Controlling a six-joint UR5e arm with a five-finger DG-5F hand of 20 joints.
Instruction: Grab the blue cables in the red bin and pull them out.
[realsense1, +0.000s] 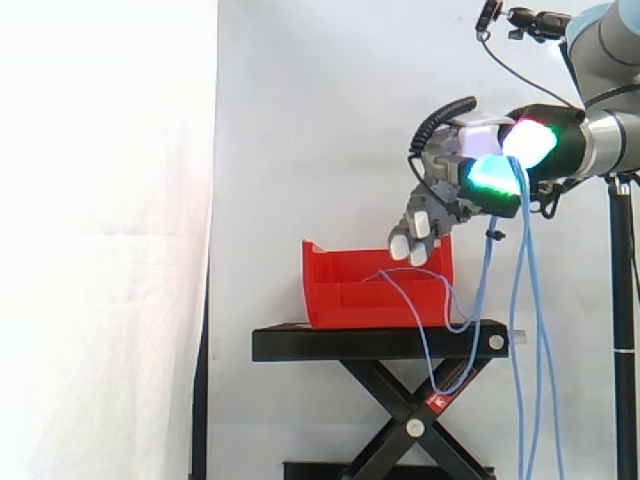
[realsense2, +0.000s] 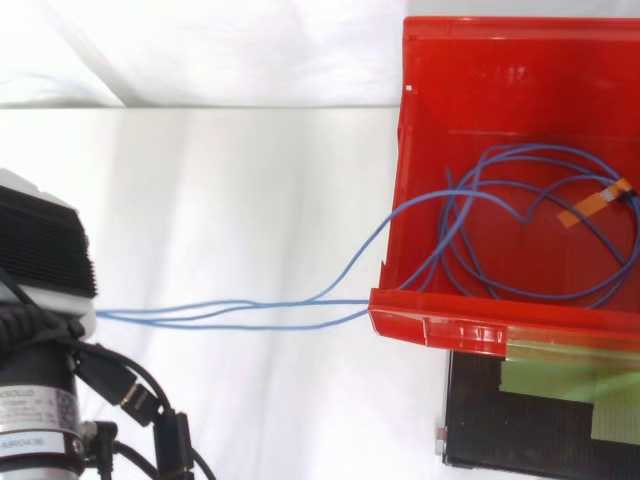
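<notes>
The red bin stands on the black stand. In the top view, blue cables lie coiled in the bin, and several strands run over its front lip and off to the left. My hand hovers off to the side of the bin, fingers curled downward. From its underside the blue cables hang in long strands toward the floor. One loop leaves the bin, droops below the stand top and rises back to the hand. The strands look gripped in the curled hand.
An orange tape tag sits on the coiled cable in the bin. The stand's top carries a strip of pale tape. A scissor frame holds the stand up. A white curtain hangs behind.
</notes>
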